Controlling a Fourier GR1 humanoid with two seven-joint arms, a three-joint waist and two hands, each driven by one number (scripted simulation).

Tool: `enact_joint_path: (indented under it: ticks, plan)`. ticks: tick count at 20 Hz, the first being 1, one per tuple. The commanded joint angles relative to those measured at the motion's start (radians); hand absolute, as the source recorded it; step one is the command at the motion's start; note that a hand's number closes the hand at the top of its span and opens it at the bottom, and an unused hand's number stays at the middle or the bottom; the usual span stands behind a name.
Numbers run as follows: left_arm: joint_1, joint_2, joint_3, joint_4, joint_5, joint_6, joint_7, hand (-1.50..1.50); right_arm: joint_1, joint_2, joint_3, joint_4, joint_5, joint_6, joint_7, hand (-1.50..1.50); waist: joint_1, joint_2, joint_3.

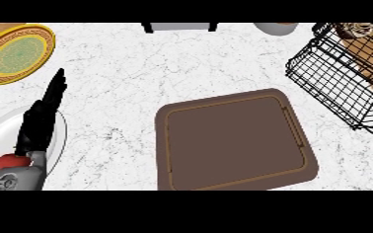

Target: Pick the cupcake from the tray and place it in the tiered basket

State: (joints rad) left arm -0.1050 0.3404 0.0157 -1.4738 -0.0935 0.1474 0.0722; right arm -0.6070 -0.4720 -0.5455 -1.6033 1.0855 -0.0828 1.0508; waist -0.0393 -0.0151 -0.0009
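- The cupcake (358, 28) shows at the frame's upper right, inside the black wire tiered basket (328, 79): a brown, swirled top, partly cut by the frame edge.
- One brown tray (233, 140) lies at lower centre with a bare surface.
- One left hand (44, 116) sits at lower left, fingers straight and pointing up-frame, holding nothing, over a white plate (11, 121).
- One yellow-rimmed plate (22, 52) lies at upper left.
- Along the top edge: a grey-and-black object (180, 27) and a pale round vessel (277, 28), both cropped.
- The right hand does not show.
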Motion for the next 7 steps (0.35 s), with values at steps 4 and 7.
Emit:
enact_joint_path:
  ticks: [4,7]
  plan:
    - [0.042,-0.023,-0.007,-0.006,-0.017,0.012,-0.032,0.0,0.283,0.101,-0.112,-0.52,-0.138,0.186,0.097,-1.5,-0.008,0.0,0.0]
    - [0.051,0.002,0.017,-0.039,0.003,-0.009,0.0,0.0,0.409,0.151,-0.198,-0.709,-0.26,0.247,0.07,-1.5,-0.009,-0.002,0.001]
